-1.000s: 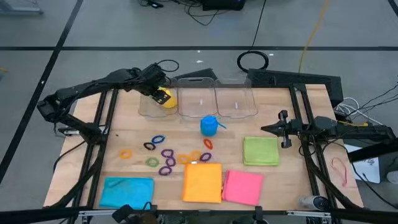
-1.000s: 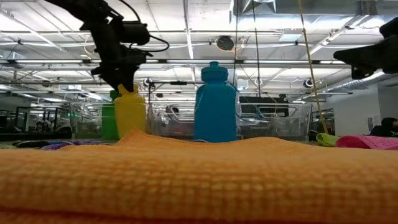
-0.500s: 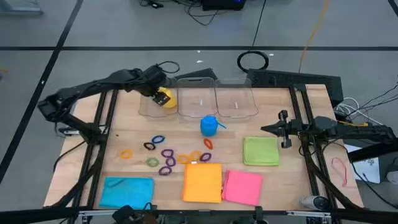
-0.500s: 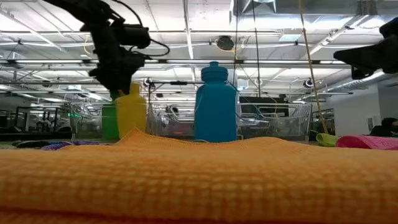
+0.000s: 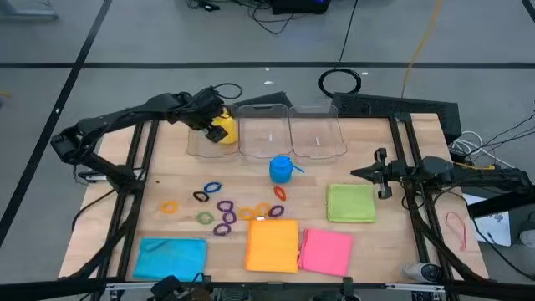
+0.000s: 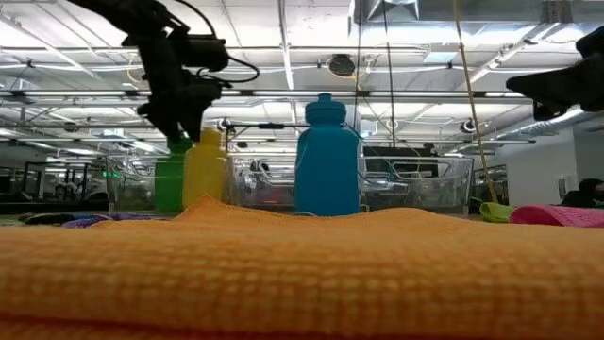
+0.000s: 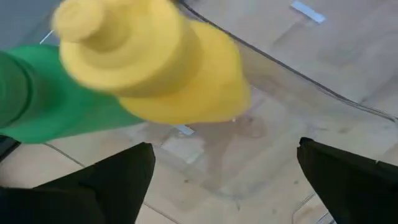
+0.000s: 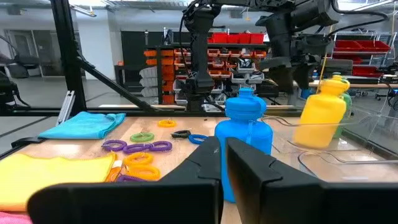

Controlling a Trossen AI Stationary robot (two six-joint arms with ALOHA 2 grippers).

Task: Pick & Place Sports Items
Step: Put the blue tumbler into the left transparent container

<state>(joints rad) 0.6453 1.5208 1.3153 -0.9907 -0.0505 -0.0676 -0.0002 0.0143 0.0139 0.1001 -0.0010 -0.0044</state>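
My left gripper (image 5: 211,121) hangs open over the left clear bin (image 5: 199,144), fingers pointing down. Below it, the yellow bottle (image 7: 155,62) sits tilted in that bin next to the green bottle (image 7: 43,102); neither finger touches it. The blue bottle (image 5: 282,168) stands upright on the table in front of the bins. Small rings (image 5: 222,211) lie scattered mid-table. Folded cloths lie near the front: blue (image 5: 170,256), orange (image 5: 272,245), pink (image 5: 327,251) and green (image 5: 350,202). My right gripper (image 5: 380,173) waits shut at the right.
Two more clear bins (image 5: 264,135) (image 5: 318,135) stand in a row to the right of the left bin along the far side. Dark frame rails (image 5: 142,167) (image 5: 411,184) run down both sides of the table. The orange cloth (image 6: 302,274) fills the low view's foreground.
My left gripper has opened over the left bin and let go of the yellow bottle's top. The bottle has shifted a little inside the bin, beside the green bottle. The gripper itself has stayed in place.
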